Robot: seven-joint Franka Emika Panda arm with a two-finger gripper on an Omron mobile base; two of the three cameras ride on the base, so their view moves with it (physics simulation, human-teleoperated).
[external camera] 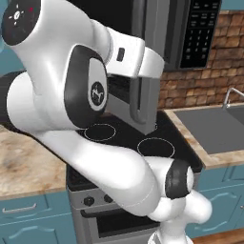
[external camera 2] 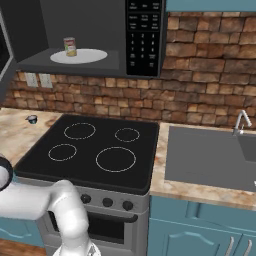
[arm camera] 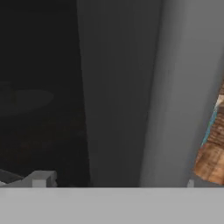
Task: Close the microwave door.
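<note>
Gripper looks open: in the hand view the camera sits so close to the microwave door [arm camera: 122, 87] that the grey frame and the dark glass take up most of the picture, but the fingertips can be made out at the bottom edge, spread wide apart.

Nearest the base, the white arm [external camera: 95, 157] rises across the left base view, and its forearm reaches up to the door's outer face, across the middle of the long curved handle [external camera: 138, 102]. The door [external camera: 152, 28] stands swung well out from the microwave [external camera 2: 85, 35], edge-on over the black stove [external camera 2: 95, 147].

Farther back, in the right base view, the cavity is open, with a small can [external camera 2: 70, 46] standing on the white turntable plate [external camera 2: 80, 56] and the keypad panel [external camera 2: 144, 35] to its right.

To close it well, I judge the hand should press flat on the door's outer side near the handle, far from the hinge, and follow the door's arc toward the cavity, not push straight. The can sits deep enough that it probably won't block the door. Slipping off the frame edge is the main risk.
</note>
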